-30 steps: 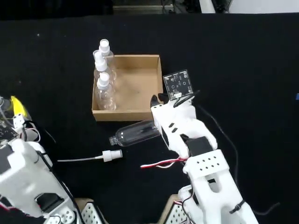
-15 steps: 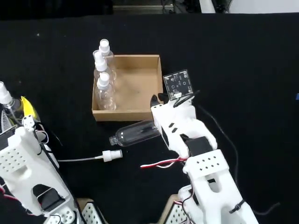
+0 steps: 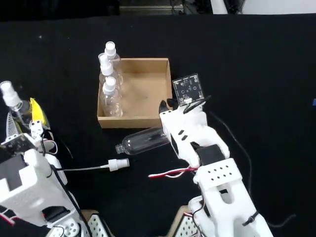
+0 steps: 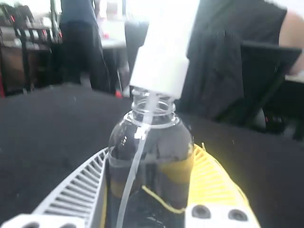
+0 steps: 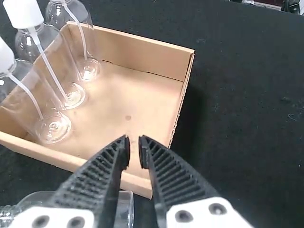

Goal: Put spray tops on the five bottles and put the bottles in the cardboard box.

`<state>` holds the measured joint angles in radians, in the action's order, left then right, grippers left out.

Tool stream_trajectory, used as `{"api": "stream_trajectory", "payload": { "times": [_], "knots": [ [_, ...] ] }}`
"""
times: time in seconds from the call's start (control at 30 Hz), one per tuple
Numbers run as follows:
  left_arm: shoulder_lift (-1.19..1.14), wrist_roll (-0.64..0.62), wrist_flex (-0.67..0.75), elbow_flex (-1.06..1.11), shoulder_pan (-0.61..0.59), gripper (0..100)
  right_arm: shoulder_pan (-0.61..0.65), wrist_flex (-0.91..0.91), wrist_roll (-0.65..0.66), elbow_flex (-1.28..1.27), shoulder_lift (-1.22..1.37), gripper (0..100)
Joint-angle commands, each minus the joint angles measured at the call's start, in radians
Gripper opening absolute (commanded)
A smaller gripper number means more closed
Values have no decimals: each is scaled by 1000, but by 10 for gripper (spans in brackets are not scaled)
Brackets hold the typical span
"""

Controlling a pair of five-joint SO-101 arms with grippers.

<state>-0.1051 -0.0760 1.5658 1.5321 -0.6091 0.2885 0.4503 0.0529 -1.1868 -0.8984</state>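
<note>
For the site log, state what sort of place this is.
Probably a robotics lab or workshop: white robot arms stand at a black-covered table by a cardboard box holding three spray bottles, and the left wrist view shows chairs in the room behind.

I see my left gripper clamped on a clear bottle, white ribbed finger one side, yellow the other, white spray top perched on its neck (threads showing beneath), dip tube running down inside, black table behind

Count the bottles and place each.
5 bottles: three stand in the cardboard box, one lies capless on the table beside it, one sits in the left pincer.
</note>
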Motion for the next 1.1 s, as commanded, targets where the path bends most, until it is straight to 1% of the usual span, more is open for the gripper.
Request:
{"api": "stream_trajectory", "payload": {
  "times": [0.0, 0.23, 0.37, 0.43, 0.53, 1.07],
  "knots": [
    [89, -2, -107, 4, 10, 30, -17, -26, 0, 5, -48, 11],
    [157, -3, -176, 7, 16, 30, -17, -26, 0, 4, -48, 11],
    [157, -3, -278, -25, 88, 30, -17, -26, 0, 2, -48, 11],
    [166, -3, -307, -35, 127, 30, -17, -26, 0, 2, -48, 11],
    [167, -3, -304, -36, 150, 30, -17, -26, 0, 2, -48, 11],
    [169, 6, -305, 15, 156, 30, -15, -26, 0, 2, -48, 11]
  ]
}}
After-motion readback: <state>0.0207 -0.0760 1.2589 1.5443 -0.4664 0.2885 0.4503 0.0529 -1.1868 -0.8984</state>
